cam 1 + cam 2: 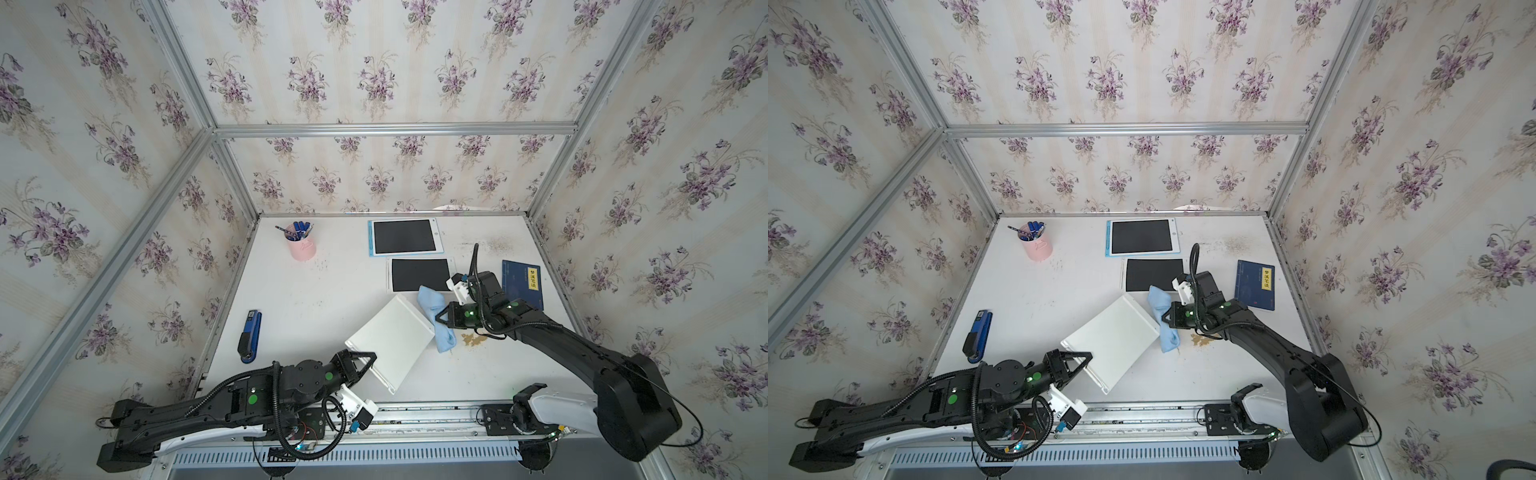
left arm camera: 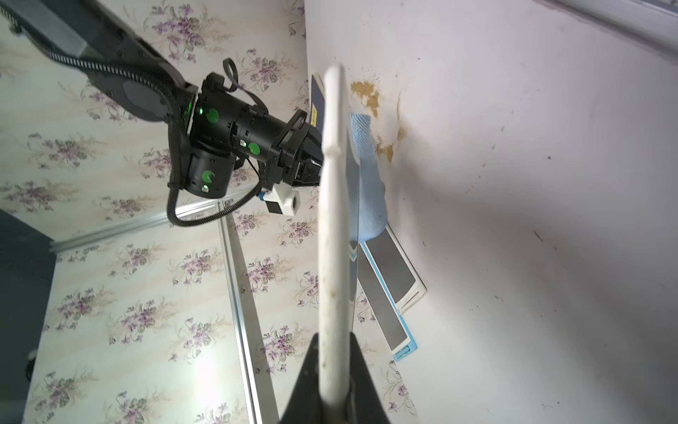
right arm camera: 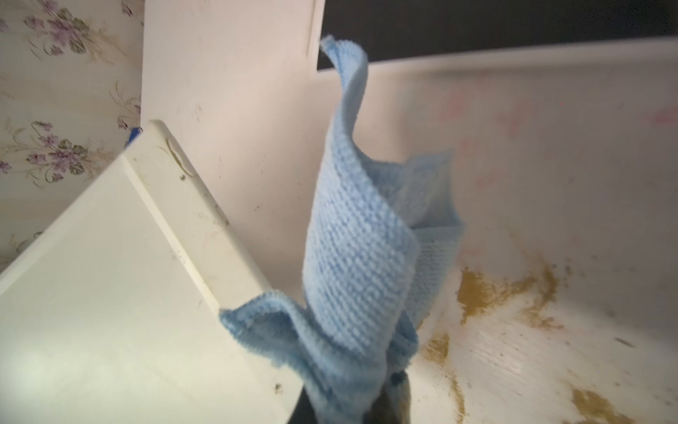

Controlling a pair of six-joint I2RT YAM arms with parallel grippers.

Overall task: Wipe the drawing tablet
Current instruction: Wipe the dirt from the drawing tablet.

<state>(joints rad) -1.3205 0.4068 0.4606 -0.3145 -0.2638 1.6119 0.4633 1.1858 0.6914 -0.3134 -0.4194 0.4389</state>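
Observation:
In both top views my left gripper (image 1: 371,360) (image 1: 1089,357) is shut on the near edge of a white drawing tablet (image 1: 388,340) (image 1: 1111,340). It holds the tablet tilted above the table, plain back up. The left wrist view shows the tablet edge-on (image 2: 332,238) between the jaws of that gripper (image 2: 332,389), dark screen facing the table. My right gripper (image 1: 438,319) (image 3: 352,407) is shut on a light blue cloth (image 1: 432,307) (image 3: 359,238). The cloth hangs along the tablet's far right edge, on the screen side (image 2: 370,191).
Two more tablets lie at the back, one blue-framed (image 1: 403,237) and one white-framed (image 1: 419,274). A pink pen cup (image 1: 301,245) stands back left, a blue stapler (image 1: 250,334) lies left, a blue book (image 1: 521,284) right. A brown smear (image 1: 473,340) marks the table by the cloth.

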